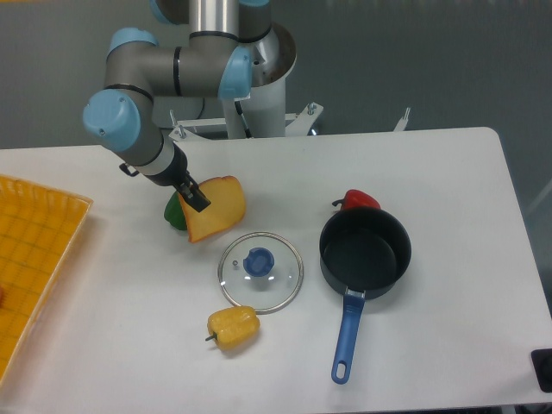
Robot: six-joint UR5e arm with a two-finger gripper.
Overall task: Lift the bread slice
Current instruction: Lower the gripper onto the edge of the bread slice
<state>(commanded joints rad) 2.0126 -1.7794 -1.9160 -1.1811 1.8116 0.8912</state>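
The bread slice (pixel 219 208) is flat and yellow-orange with a darker crust edge. It sits left of centre on the white table (pixel 431 172), tilted with its left edge raised. My gripper (pixel 194 195) comes down from the upper left, and its dark fingers (pixel 197 199) are open at the slice's left edge. A green pepper (pixel 173 212) lies right beside the slice, partly hidden behind the slice and the gripper.
A glass lid (pixel 260 272) with a blue knob lies just below the slice. A yellow bell pepper (pixel 234 329) is in front of the lid. A black pot with a blue handle (pixel 365 250) stands to the right, with a red pepper (pixel 360 199) behind it. A yellow tray (pixel 30 259) is at the left edge.
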